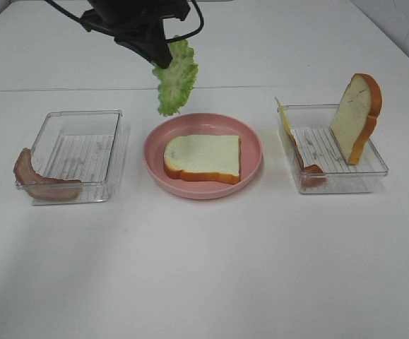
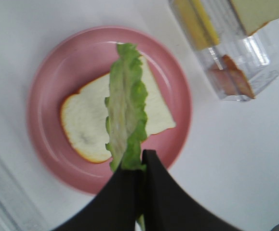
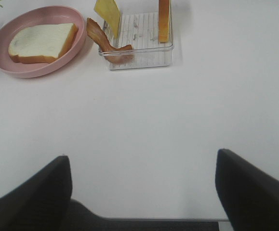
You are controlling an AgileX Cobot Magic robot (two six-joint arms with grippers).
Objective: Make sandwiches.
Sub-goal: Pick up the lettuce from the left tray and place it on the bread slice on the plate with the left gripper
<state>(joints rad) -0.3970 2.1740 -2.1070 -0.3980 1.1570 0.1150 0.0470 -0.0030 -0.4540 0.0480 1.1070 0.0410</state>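
Your left gripper (image 1: 163, 62) is clamped on a ruffled green lettuce leaf (image 1: 176, 83) that hangs over the pink plate's (image 1: 155, 166) far rim. A white, orange-crusted bread slice (image 1: 203, 157) lies flat mid-plate. Your right gripper (image 3: 141, 192) is spread wide over bare table (image 1: 204, 282) near its front edge.

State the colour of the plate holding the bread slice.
The plate is pink, best seen in the exterior high view.

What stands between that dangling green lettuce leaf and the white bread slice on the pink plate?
Nothing visible. The ruffled green lettuce leaf hangs from the left fingers above the round pink plate, and the white bread slice lies bare on top.
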